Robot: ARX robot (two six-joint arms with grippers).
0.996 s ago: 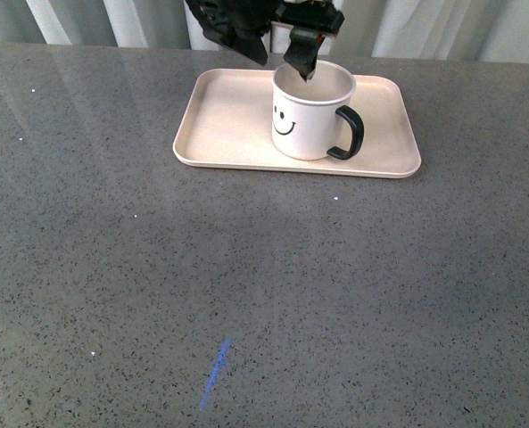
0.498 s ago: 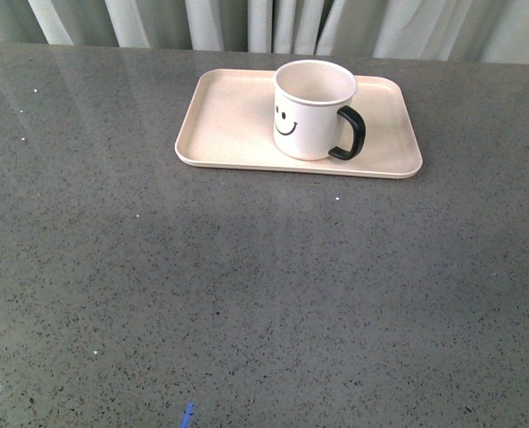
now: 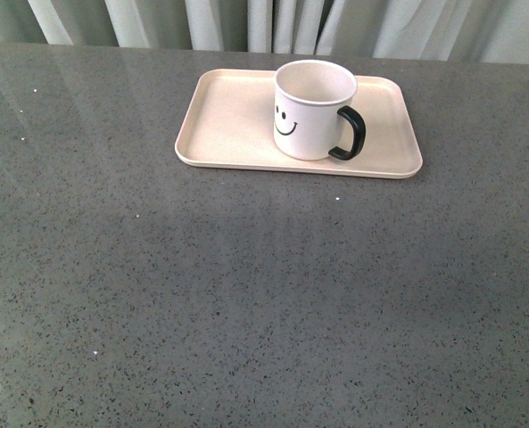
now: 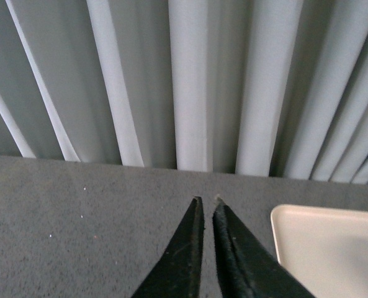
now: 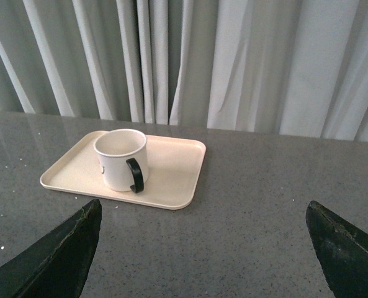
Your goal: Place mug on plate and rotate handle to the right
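Here, the mug [image 3: 313, 111] stands upright on the plate [image 3: 233, 120], handle [image 3: 351, 134] toward 4 o'clock; left gripper [image 4: 207, 203] jaws pressed nearly together, empty; right gripper [image 5: 202, 208] jaws spread wide, empty.

1. One mug [image 3: 310, 111], standing on the plate [image 3: 228, 120].
2. One plate.
3. One handle [image 3: 351, 134].
4. One worktop [image 3: 246, 294], under the plate.
5. Two hands: left hand [image 4: 207, 202], right hand [image 5: 202, 208].

Front: from high at the near side, looking down across table [image 3: 246, 312] to plate [image 3: 228, 134] and far curtain [image 3: 219, 22]. Left wrist: low, close, facing curtain, catching plate's corner. Right wrist: farther back at near right, sharing plate and mug [image 5: 116, 162] with front.
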